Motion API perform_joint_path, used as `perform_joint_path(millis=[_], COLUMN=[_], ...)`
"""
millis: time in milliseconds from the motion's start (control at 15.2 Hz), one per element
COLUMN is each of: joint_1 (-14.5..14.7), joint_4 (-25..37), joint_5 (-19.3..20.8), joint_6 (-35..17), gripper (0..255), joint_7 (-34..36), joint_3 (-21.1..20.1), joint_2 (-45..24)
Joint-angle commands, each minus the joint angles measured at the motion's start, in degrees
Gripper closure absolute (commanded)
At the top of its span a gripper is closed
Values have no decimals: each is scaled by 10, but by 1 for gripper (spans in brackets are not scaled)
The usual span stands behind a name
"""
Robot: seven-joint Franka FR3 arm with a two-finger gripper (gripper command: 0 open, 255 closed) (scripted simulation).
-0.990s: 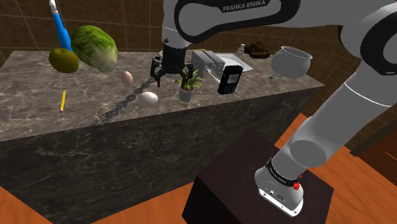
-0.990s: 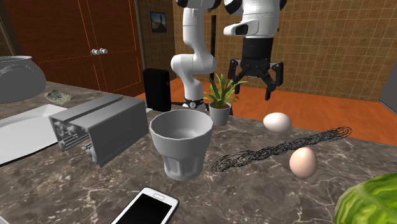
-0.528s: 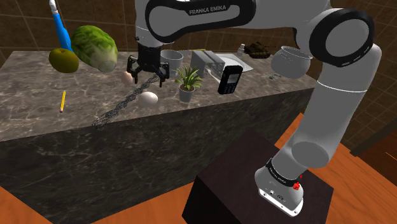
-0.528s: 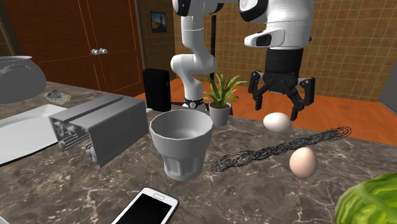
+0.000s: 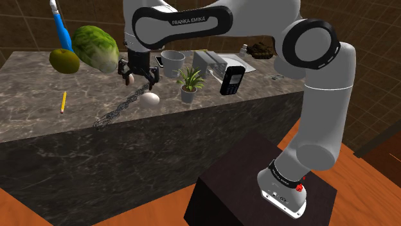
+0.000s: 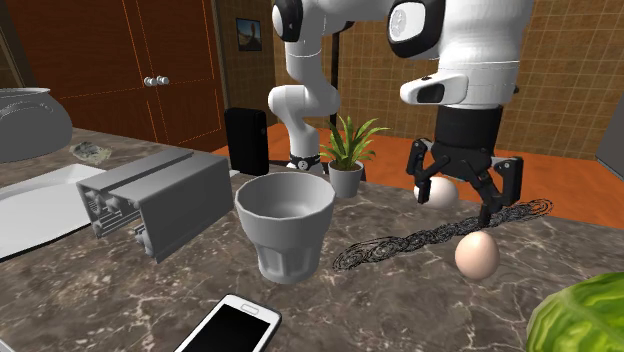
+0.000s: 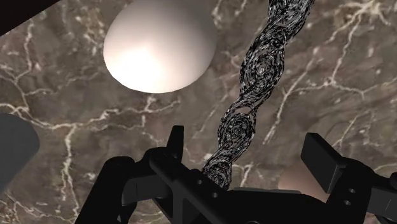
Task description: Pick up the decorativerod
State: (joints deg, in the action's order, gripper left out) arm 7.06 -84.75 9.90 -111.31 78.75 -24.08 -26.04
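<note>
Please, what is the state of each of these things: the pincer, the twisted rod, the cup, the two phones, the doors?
pincer: open, fingers either side of the rod, not clasping it.
twisted rod: lying flat on the counter, not held.
cup: upright, empty.
black phone: standing on end.
white phone: lying flat, screen up, dark.
doors: shut.

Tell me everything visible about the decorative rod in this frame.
The decorative rod is a dark, twisted spiral that looks like tangled wire. It lies flat on the marbled counter, running between a pinkish egg and a white egg. Its middle sits between the fingers of the open tool, which do not clasp it.
</note>
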Motion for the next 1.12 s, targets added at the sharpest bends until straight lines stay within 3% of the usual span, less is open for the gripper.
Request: perform_joint_path(millis=[0,264,330,1056], joint_1=[1,1,0,1], joint_4=[-7,-20,-21,-10], joint_5=[2,5,5,3], joint_6=[-12,-30,-31,-16], gripper=[0,0,255,255], joint_7=[3,4,4,3], joint_3=[1,3,3,2], joint_2=[-5,-10,-10,-6])
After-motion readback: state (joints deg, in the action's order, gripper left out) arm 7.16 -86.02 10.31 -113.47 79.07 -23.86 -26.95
